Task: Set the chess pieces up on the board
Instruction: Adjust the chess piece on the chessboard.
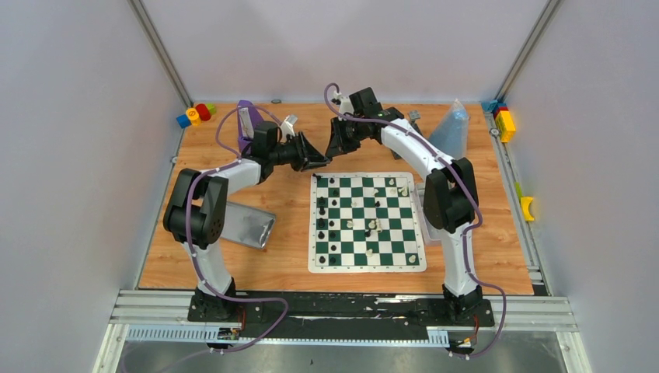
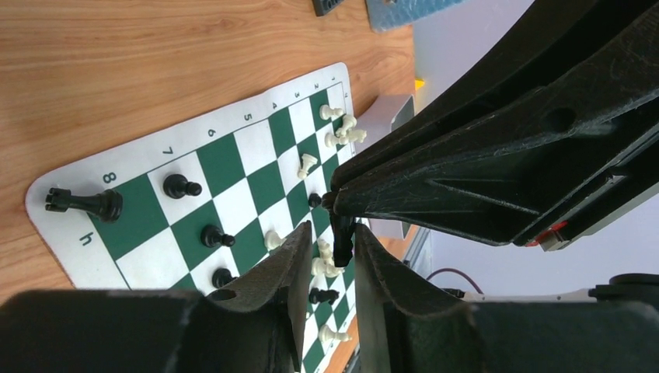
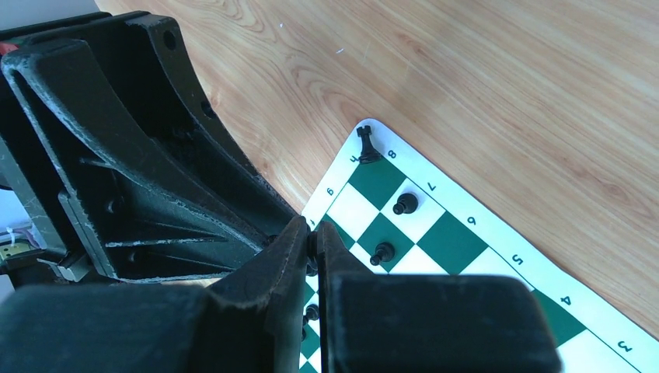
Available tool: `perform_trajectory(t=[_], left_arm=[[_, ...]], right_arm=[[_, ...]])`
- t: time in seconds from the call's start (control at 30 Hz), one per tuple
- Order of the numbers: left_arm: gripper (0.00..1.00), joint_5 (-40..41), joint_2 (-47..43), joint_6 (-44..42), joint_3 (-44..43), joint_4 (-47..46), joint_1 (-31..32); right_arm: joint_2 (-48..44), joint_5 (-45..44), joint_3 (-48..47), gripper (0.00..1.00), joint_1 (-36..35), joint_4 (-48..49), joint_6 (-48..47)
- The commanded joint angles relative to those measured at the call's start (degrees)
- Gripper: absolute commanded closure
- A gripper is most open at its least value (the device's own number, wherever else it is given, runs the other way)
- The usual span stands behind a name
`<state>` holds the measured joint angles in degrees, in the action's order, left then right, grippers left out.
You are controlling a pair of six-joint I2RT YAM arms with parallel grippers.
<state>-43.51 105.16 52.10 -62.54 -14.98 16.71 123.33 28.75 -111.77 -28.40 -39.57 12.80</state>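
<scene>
all around, grey walls [image 1: 78, 93]; board [image 1: 367, 267] on wooden table [image 1: 287, 206]

Left gripper [image 1: 324, 162] and right gripper [image 1: 332, 155] crowd the eleven o'clock corner of the board [image 1: 365, 266]; open table [image 1: 361, 155] lies at twelve o'clock.

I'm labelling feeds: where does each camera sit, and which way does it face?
Top external: above, behind the bases, looking down on the board; both arms.
Left wrist: left arm, facing across the board; left gripper, right gripper holding a black piece.
Right wrist: right arm, facing the board's corner; both grippers.
Both wrists share the black rook.
</scene>
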Motion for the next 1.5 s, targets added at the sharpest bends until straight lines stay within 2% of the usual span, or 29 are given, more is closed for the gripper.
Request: perform_trajectory(t=[0.0,0.37,0.53,0.63,0.7,0.8,0.9,1.03,1.17,1.47], left_arm=[[0.67,-1.0,0.7,1.3,-2.4,-2.1,0.2],[0.78,-1.3,0.7,2.1,-2.7,-1.9,0.4],[0.91,-1.9,1.4,1.8,-3.0,-1.8,0.4],[0.99,-2.3,1.0,0.1,-3.4,-0.4,0.4],[1.00,-2.2,0.1,-3.2,-4.0,2.0,0.4],[1.00,-1.1,-1.6,-11.9,-5.4,9.9,0.5],[1.00,0.9,-2.5,-21.2,-9.6,20.4,0.4],[1.00,4.7,-0.3,-36.7,-17.9,38.4,0.6],[1.00,9.1,3.7,-44.8,-25.0,53.5,0.9],[0.97,17.8,12.3,-51.8,-38.0,67.6,4.6]], right_arm=[[-1.3,1.0,-0.9,1.00,0.3,2.3,0.5],[-0.9,0.7,-1.0,1.00,0.3,2.4,0.3],[-0.9,1.4,-0.5,1.00,0.2,2.7,0.1],[-1.9,1.5,0.1,0.91,0.2,2.9,-0.8],[-3.1,1.3,0.8,0.79,0.2,2.9,-2.0],[-5.3,0.7,2.0,0.61,0.5,3.2,-3.6],[-7.7,0.2,3.0,0.54,1.6,3.5,-4.5],[-10.9,-0.3,5.8,0.52,4.7,4.3,-5.8],[-14.2,-0.4,10.5,0.52,8.3,5.8,-6.7],[-24.2,-2.9,24.7,0.53,14.9,9.7,-11.5]])
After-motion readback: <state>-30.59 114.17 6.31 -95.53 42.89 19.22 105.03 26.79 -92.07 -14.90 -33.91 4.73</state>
